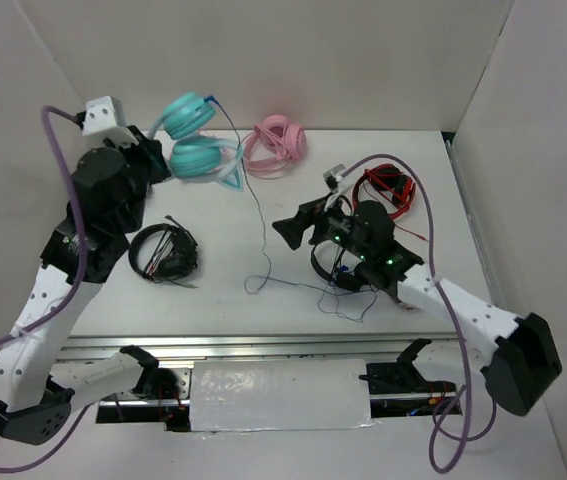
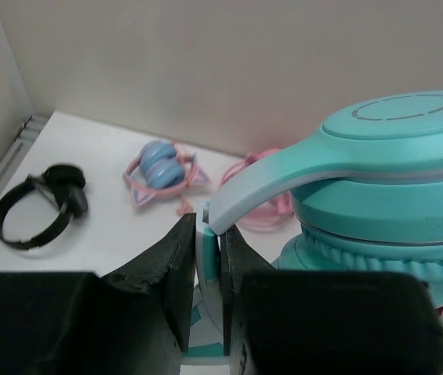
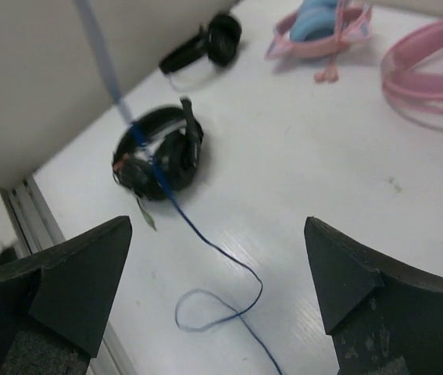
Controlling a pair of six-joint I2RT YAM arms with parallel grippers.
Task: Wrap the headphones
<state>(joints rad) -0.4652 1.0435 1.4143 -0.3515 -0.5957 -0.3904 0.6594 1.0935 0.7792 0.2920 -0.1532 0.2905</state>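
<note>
Your left gripper (image 2: pixel 208 242) has its jaws pinching the pale headband of the headphones (image 1: pixel 195 135), which hang off the surface (image 1: pixel 223 230) at the far left. The cable (image 3: pixel 198 226) drops from the cups and runs back toward you, its long axis far-to-near, and its loose end loops just left of your right gripper (image 1: pixel 286 232). That gripper's jaws are spread wide and face the cable. The right arm is the nearer one for gathering it.

Headphones (image 1: pixel 195 140): teal cups, pale band. Cable (image 3: pixel 205 240): dark blue. All-pink pair (image 1: pixel 275 147). Pink-banded pair (image 2: pixel 161 168): blue cups. Black pair (image 1: pixel 163 252). Bench (image 1: pixel 223 275): white. Left hand (image 2: pixel 207 242), right hand (image 3: pixel 217 234): black.
</note>
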